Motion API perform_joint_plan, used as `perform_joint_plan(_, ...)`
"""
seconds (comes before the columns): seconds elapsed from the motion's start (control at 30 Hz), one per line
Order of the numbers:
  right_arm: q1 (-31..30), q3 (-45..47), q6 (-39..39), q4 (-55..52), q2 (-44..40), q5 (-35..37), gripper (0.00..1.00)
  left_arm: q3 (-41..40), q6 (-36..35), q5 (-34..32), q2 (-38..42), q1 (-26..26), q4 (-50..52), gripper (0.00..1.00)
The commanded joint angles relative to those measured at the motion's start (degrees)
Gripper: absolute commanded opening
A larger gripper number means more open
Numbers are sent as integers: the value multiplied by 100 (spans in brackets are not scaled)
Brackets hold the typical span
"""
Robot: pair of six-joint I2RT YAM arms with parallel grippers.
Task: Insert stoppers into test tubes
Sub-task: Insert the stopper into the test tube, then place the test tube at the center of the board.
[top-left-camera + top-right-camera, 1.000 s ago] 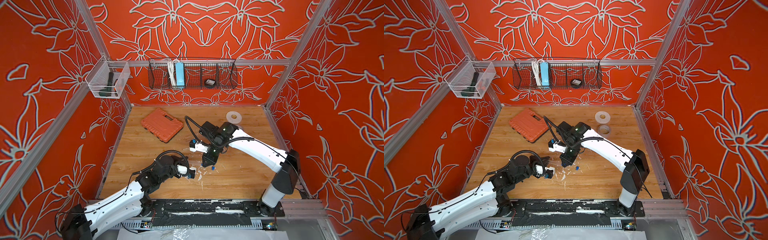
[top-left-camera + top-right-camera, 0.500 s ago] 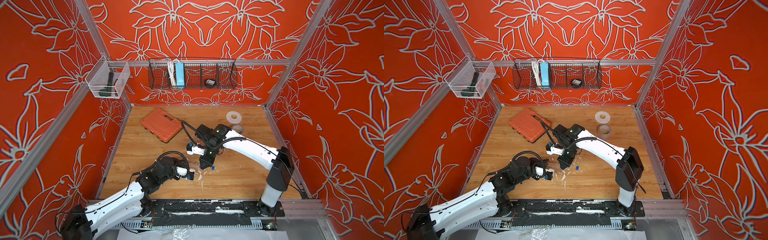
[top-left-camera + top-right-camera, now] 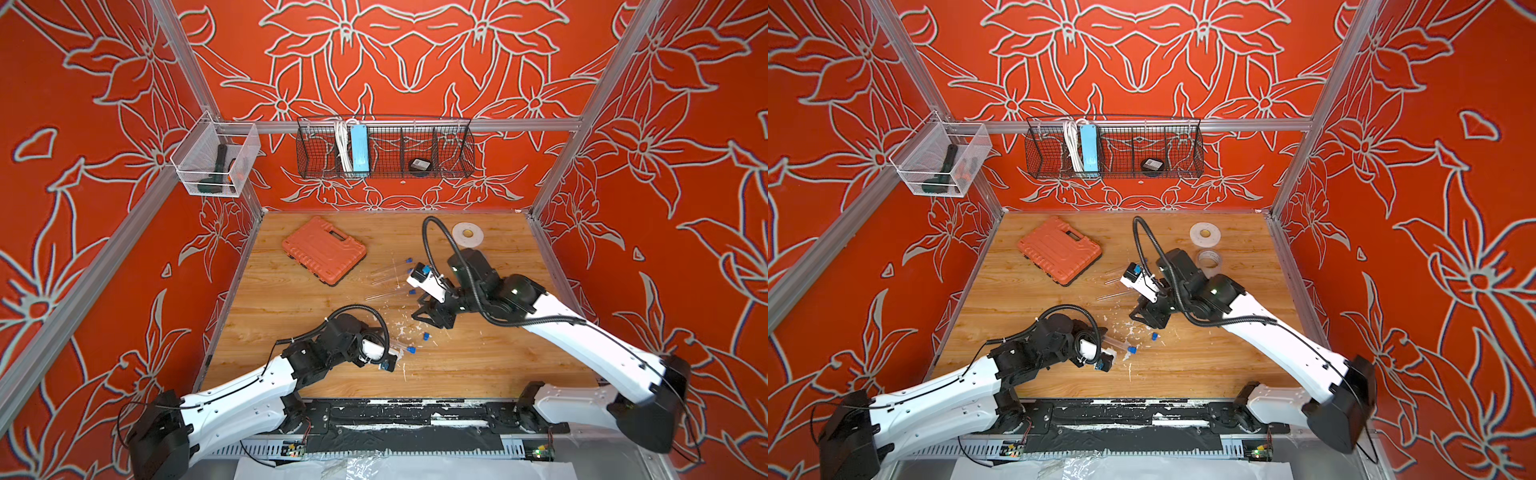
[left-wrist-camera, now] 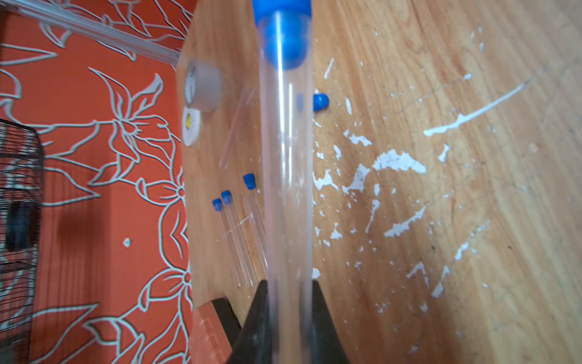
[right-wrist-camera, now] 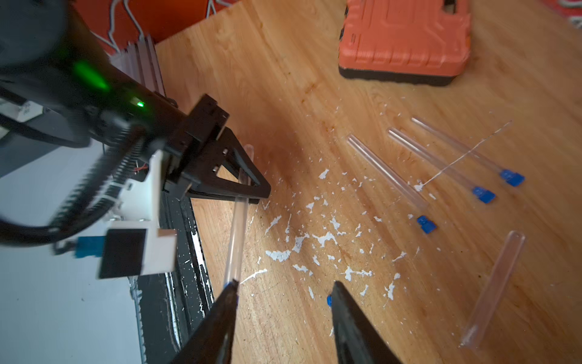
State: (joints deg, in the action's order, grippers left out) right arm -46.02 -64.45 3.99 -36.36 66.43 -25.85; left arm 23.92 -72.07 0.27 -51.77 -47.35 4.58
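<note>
A: Left gripper [image 4: 289, 283] is clamped on a test tube [image 4: 286, 157], blue stopper [image 4: 283, 31] in its mouth. Fully seated? Too blurred to say.

B: If not, it could pop out. Right gripper [image 5: 285, 283] hangs spread by the loose stopper [image 5: 329, 299]; a nudge would send it skittering.

A: Beyond, lying flat: empty tube [image 5: 494, 290], three stoppered tubes [image 5: 437, 162].

B: Far wall: wire basket [image 3: 453, 149] holds blue bar [image 3: 358, 147] and white cable [image 3: 341, 145]; clear bin [image 3: 245, 166], a dark tool [image 3: 218, 166].

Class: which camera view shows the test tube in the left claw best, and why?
The left wrist view: the held test tube fills the frame, its blue stopper seated, the left claw clamped on it. Both top views show only a faint sliver; the right wrist view shows it side-on, its stoppered end mostly hidden.
</note>
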Motion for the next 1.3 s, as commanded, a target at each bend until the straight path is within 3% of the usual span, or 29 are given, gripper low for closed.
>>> perform_joint_plan(0.0, 225, 380, -471, 594, -468, 171, 51, 261, 255, -127, -262, 15, 243, 0)
perform_joint_plan(0.2, 985, 1096, -841, 661, -1196, 826, 51, 639, 1064, 231, -899, 554, 455, 0)
perform_joint_plan(0.37, 1051, 1465, -915, 654, -1617, 1130, 50, 1251, 1974, 944, -1689, 1559, 901, 0)
perform_joint_plan(0.67, 1076, 1893, -1194, 881, -2310, 928, 50, 1741, 2771, 715, -2764, 2602, 1089, 0)
perform_joint_plan(1.03, 1077, 2063, -1331, 1057, -2554, 590, 49, 2225, 3259, 567, -3770, 3235, 1070, 0)
perform_joint_plan(1.27, 1077, 2094, -1343, 1070, -2592, 541, 49, 2372, 3388, 264, -4258, 3294, 1163, 4)
